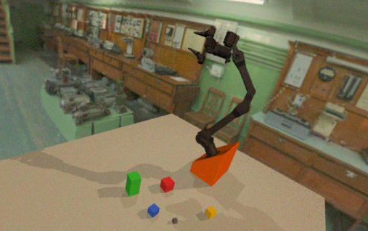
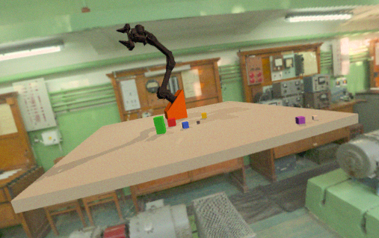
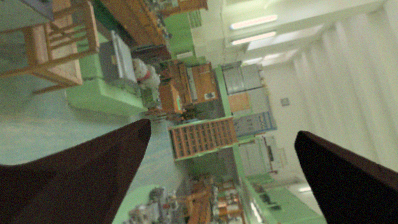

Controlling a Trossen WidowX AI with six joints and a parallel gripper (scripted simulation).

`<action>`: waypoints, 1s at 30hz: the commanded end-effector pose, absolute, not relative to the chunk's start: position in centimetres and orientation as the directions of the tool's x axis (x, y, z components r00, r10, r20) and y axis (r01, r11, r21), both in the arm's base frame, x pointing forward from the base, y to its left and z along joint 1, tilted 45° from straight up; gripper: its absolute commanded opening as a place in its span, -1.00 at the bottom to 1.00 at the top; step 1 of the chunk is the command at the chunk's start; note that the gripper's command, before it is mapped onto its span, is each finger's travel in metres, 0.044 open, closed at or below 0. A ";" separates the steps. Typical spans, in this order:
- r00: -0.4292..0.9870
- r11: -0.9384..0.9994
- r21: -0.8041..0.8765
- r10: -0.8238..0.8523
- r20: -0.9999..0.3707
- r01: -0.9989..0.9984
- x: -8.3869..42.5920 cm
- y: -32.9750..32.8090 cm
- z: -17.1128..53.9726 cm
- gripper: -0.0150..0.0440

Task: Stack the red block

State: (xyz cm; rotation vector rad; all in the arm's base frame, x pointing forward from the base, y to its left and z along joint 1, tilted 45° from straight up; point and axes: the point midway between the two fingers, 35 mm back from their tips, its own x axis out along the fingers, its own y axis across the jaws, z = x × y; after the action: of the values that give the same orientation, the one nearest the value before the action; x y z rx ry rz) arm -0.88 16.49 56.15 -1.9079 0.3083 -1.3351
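A: Where does the small red cube-shaped block [image 1: 167,184] lie from the dark brown two-fingered pincer [image 1: 201,44]?

B: Far below it. The pincer hangs high in the air at the end of the raised arm, well above the sandy beige worktop [image 1: 70,211], with its fingers spread wide apart and nothing between them. The wrist view shows only the room beyond the two finger tips, no block at all.

A: So it points away from the blocks?

B: I judge so; in the top view it faces out sideways, off to the left, not down at the worktop. It has to swing downward before any grasp.

A: And the red block itself?

B: It sits flat on the worktop, just in front of the orange wedge-shaped base [image 1: 215,165] of the arm, near the upright green rectangular tower [image 1: 133,183] but apart from it, to the tower's right in the top view.

A: Any long axis to line up with?

B: None on the red block; it looks cubic, its faces turned slightly off the worktop edge. The tower's long axis stands vertical, so its small top face is the target.
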 end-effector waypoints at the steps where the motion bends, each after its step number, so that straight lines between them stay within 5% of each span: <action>1: 0.420 -0.667 -0.710 -0.591 0.689 0.227 -0.9 16.2 56.2 0.95; 15: 0.533 -0.063 -0.885 -0.777 0.334 0.462 2.0 -1.5 54.8 1.00; 30: 0.639 0.604 -0.672 -0.728 -0.247 0.428 14.3 -14.7 43.6 1.00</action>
State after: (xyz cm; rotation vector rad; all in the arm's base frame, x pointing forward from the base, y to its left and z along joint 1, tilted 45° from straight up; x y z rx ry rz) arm 11.37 -13.01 46.92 -0.7253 0.4613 -0.7657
